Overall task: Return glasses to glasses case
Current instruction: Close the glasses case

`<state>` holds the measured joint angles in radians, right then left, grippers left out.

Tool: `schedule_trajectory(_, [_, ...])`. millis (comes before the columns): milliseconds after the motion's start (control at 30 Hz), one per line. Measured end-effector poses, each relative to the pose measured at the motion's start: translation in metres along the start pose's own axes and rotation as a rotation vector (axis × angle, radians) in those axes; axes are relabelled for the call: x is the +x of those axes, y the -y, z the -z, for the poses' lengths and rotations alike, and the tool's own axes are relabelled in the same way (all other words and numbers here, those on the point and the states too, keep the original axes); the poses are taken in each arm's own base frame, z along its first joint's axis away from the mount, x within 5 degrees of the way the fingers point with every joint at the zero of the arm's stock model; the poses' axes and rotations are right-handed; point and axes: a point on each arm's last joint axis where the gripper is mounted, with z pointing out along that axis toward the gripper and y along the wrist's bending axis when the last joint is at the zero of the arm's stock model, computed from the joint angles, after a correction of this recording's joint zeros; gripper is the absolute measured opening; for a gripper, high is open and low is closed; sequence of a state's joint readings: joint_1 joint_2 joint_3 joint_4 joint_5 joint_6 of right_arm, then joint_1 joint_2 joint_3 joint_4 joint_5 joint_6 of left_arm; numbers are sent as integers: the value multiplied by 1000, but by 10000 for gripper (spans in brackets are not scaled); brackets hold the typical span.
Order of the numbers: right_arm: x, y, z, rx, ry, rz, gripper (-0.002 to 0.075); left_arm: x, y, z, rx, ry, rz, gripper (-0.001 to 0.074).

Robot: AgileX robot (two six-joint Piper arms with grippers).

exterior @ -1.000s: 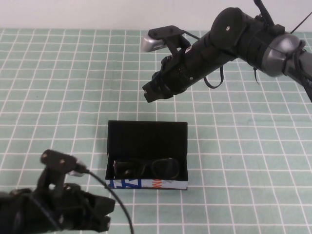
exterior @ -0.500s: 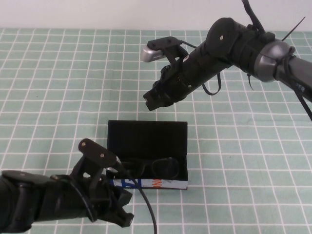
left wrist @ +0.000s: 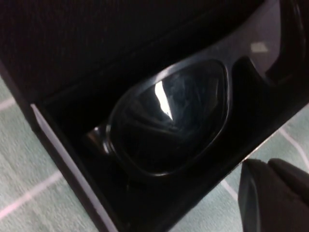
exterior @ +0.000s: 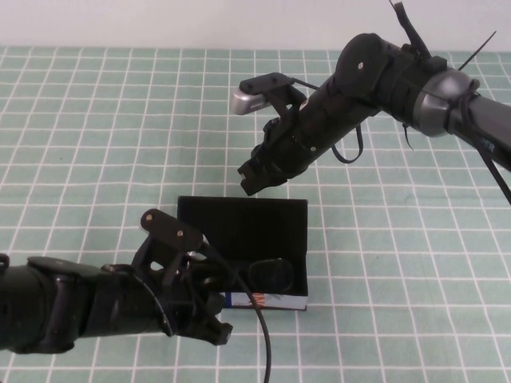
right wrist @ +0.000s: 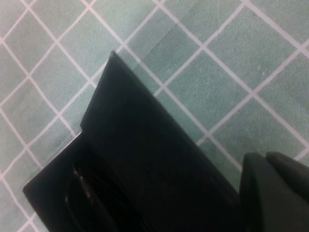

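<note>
The glasses case [exterior: 239, 219] lies open at the table's middle, its flat lid leaning back. The dark glasses [exterior: 273, 275] lie inside it; one lens fills the left wrist view [left wrist: 174, 116] within the case's black walls [left wrist: 63, 159]. My left gripper [exterior: 214, 329] is shut and empty, at the case's front left corner, and covers part of the white front edge [exterior: 275, 301]. It shows beside the case wall in its wrist view [left wrist: 273, 193]. My right gripper [exterior: 252, 183] is shut and empty, just above the lid's far edge [right wrist: 140, 145], and shows in its own wrist view [right wrist: 275, 188].
A green cloth with a white grid [exterior: 96, 144] covers the table. A pale wall strip [exterior: 160, 24] runs along the far edge. The left arm's cable [exterior: 259, 327] loops in front of the case.
My left arm has moved right and up to the case's front left corner, hiding part of the glasses. My right gripper has come down and nearer to the lid's far edge.
</note>
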<state>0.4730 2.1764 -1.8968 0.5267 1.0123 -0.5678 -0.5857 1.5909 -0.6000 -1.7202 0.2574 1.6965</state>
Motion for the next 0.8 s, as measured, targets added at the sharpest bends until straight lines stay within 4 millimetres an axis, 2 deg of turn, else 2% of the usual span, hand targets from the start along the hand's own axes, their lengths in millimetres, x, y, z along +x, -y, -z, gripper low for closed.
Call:
schedule_trajectory(300, [4,4,-9,-6,-23,-11,-14,9,-4,-15,-6,-61,18,-2])
schedule_trajectory(633, [7,4,-9,-21,-52,31,-14,8,-4,-16,-3,-59,22,-2])
schedule_trajectory(800, [3,11,-8,30,-1,38,-14,8,-4,-16,1,-61,23,-2])
